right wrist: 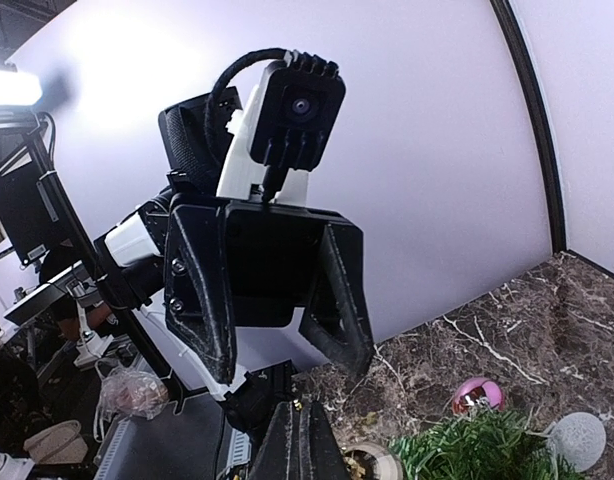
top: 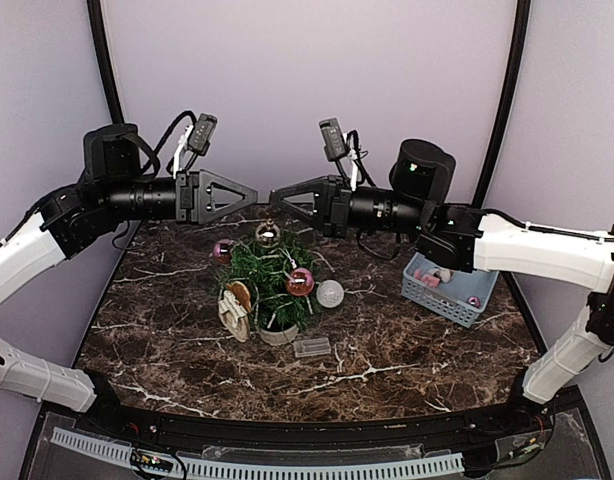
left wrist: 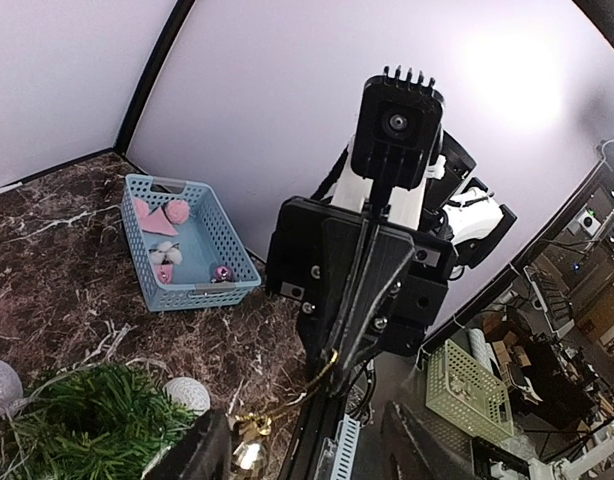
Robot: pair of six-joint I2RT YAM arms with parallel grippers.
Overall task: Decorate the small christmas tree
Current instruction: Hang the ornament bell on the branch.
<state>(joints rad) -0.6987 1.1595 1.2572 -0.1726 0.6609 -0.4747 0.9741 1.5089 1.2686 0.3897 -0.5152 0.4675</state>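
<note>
Above the tree (top: 272,285), the left gripper's (top: 249,192) fingers stood apart; the right gripper (top: 280,194) pinched shut on a gold ornament's (top: 268,235) string (left wrist: 309,388).

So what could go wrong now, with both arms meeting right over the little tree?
The gold bauble hangs only by a thin cord pinched in the right gripper; it might slip or miss a branch. The open left gripper sits very near it, so the two could bump. A push downward might tip the small christmas tree in its little pot.
</note>
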